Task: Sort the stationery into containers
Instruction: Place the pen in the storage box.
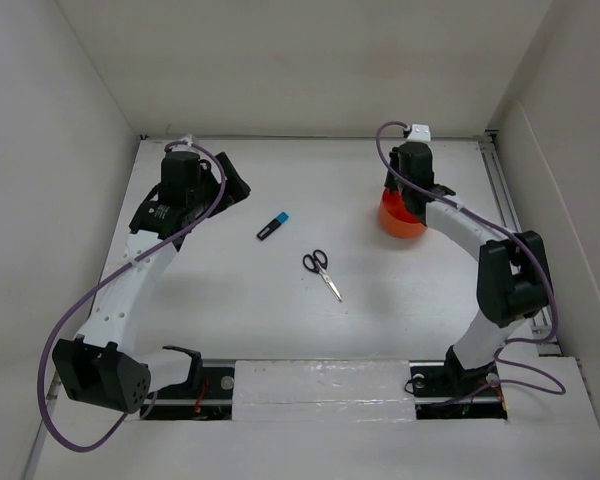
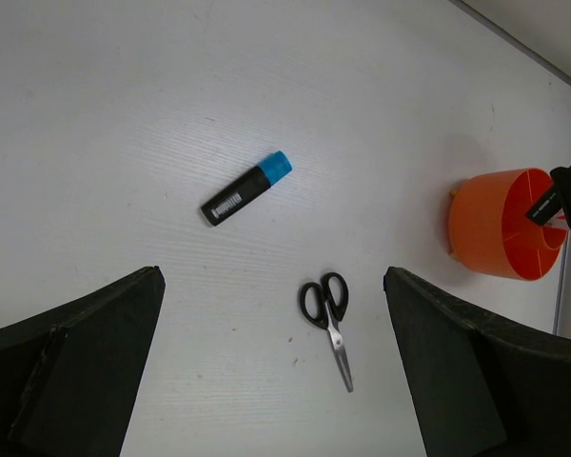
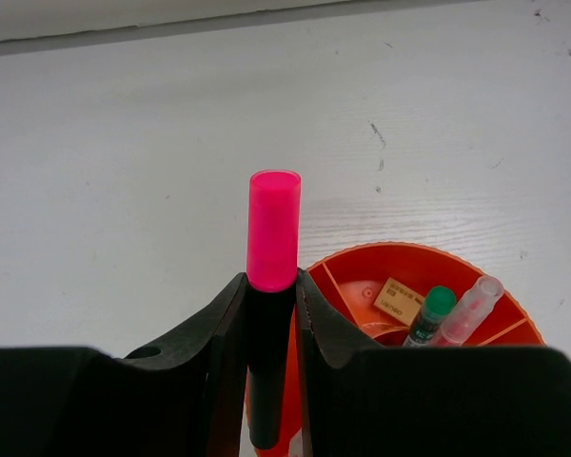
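Note:
My right gripper [image 3: 270, 295] is shut on the pink-and-black highlighter [image 3: 272, 233], pink cap up, over the back-left rim of the round orange tub [image 3: 457, 262]. The tub [image 1: 398, 220] holds a green-capped pen [image 3: 428, 314], a clear-capped pen [image 3: 468, 309] and a cream eraser [image 3: 398, 298]. The blue-capped black marker [image 1: 273, 227] and the black-handled scissors [image 1: 320, 271] lie on the table mid-field. My left gripper [image 1: 230, 183] is open and empty at the back left; in its wrist view the marker [image 2: 246, 188], scissors [image 2: 328, 319] and tub [image 2: 500, 224] lie ahead.
White walls close in the table on the left, back and right. A metal rail [image 1: 515, 215] runs along the right edge. The arm bases sit at the near edge.

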`<action>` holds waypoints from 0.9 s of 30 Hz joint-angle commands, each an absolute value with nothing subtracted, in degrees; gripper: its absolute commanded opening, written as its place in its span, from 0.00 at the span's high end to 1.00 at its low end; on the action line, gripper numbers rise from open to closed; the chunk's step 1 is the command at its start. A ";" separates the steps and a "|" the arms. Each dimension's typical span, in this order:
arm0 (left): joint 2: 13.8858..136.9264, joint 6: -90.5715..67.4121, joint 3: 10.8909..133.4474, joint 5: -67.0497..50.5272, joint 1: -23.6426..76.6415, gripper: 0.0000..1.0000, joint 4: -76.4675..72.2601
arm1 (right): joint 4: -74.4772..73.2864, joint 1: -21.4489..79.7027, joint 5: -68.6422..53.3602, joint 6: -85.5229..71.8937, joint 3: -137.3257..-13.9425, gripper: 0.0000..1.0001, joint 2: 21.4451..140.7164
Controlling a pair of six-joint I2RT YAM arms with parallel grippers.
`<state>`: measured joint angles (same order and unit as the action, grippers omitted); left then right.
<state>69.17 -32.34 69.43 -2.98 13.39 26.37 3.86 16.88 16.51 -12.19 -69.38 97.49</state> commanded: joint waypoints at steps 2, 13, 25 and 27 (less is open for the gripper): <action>67.68 -31.38 68.91 -3.69 13.27 0.00 24.26 | 6.77 16.52 17.05 -11.51 -71.63 1.00 98.52; 67.68 -31.38 68.38 -4.22 13.27 0.00 24.26 | 6.77 16.52 17.58 -10.99 -70.58 1.00 98.53; 67.68 -31.38 68.38 -4.75 13.27 0.00 24.26 | 6.77 16.52 17.58 -10.37 -70.58 1.00 95.37; 67.68 -31.38 68.38 -4.75 13.27 0.00 24.26 | 6.77 16.52 18.10 -10.37 -70.58 1.00 94.58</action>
